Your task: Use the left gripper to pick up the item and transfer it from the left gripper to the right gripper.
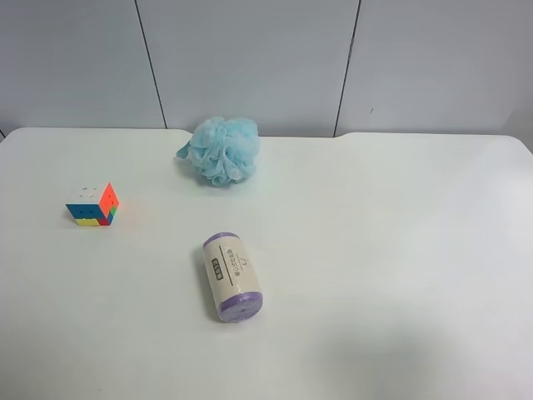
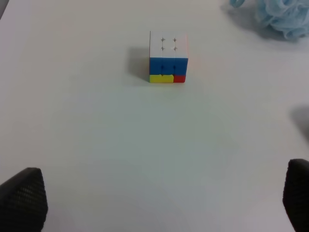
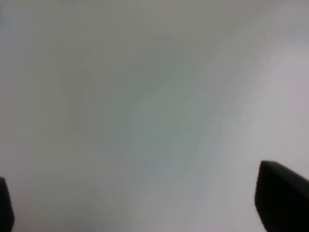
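Cube [image 1: 92, 205] is sitting flat on the white surface [image 1: 375, 250], out toward the exterior high view's left and well apart from everything else. Grey wall panels [image 1: 250, 58] are running along behind the surface. A blue puff [image 1: 222, 148] is resting near the back edge, and a roll [image 1: 231, 277] is lying on its side around the middle.

The cube's white face is pointing up. In the exterior view it is turned corner-on, showing an orange side and a blue one. With equal sides, it is favouring no direction.

The left gripper [image 2: 159, 198] is looking down and forward, fingers [image 2: 24, 200] spread wide apart and holding nothing. The cube is lying ahead of it, roughly centred between the two fingers, blue side facing it squarely.

The right gripper [image 3: 145, 203] is hanging over bare surface in a blurred view, fingers likewise standing wide apart, nothing between them.
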Available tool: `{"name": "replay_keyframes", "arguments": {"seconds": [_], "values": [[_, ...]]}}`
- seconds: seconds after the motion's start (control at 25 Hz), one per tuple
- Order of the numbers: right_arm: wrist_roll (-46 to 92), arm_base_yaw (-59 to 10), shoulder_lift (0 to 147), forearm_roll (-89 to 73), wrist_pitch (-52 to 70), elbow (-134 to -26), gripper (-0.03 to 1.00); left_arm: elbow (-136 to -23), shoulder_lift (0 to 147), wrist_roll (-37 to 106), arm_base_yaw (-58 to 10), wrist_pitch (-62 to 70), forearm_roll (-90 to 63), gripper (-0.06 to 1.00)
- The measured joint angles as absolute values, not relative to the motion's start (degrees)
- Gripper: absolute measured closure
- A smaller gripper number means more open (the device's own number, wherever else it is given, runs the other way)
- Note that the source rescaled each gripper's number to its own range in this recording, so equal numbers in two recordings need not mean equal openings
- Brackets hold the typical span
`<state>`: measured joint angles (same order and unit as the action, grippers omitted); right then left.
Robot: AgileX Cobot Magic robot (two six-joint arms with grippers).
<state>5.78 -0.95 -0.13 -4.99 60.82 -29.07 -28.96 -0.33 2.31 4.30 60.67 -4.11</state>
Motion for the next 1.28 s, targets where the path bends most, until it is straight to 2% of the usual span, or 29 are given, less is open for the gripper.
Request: {"name": "replay_keyframes", "arguments": {"seconds": [0.28,0.92,1.28], "values": [[5.8,-0.9,-0.1,-5.0,60.8,-29.1,-0.03,-32.3,4.6,2.3,4.3,62.2,-4.1,-0.06],[5.8,-0.9,-0.1,-5.0,60.8,-29.1,-0.03,-45.7,37.8,2.0,4.3,63.8,-4.1,-0.06],[5.8,-0.9,-0.1,-5.0,60.8,-29.1,-0.03,-51.4,51.8,-1.4,4.0,63.7,-4.1,-0.06]]}}
